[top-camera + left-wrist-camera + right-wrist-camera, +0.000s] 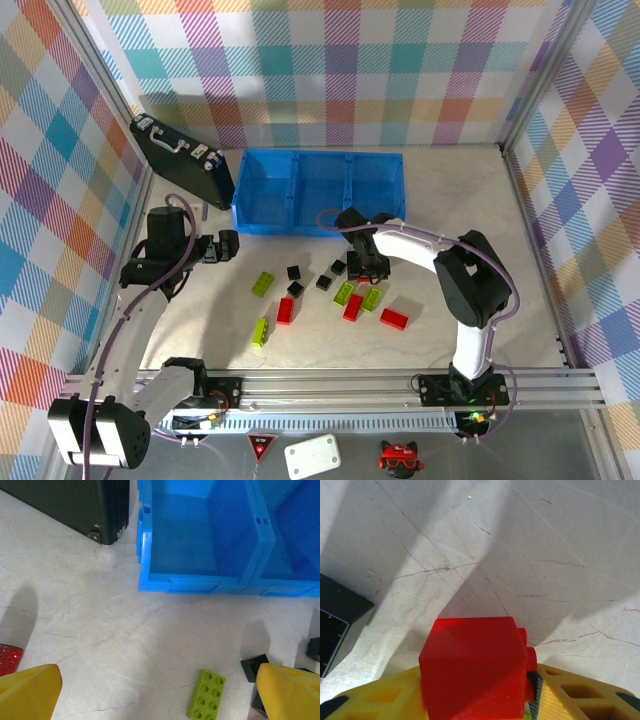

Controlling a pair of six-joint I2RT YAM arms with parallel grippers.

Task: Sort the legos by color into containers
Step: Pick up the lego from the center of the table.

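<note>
My right gripper (477, 692) is shut on a red lego (472, 667), its yellow fingers (570, 697) pressed to both sides of it just above the table. From above, that gripper (362, 266) hangs over the cluster of legos: green ones (345, 292), red ones (352, 307) and black ones (296, 289). My left gripper (157, 682) is open and holds nothing, with a green lego (206, 694) lying ahead between its fingers and a black lego (254, 667) by the right finger. It (225, 247) hovers left of the cluster. The blue containers (320, 190) stand behind.
A black briefcase (180, 158) leans at the back left, close to the left bin (200, 535). More legos lie nearer the front: green (260, 331), red (286, 310) and red (394, 318). A black lego (335, 625) sits left of the held brick.
</note>
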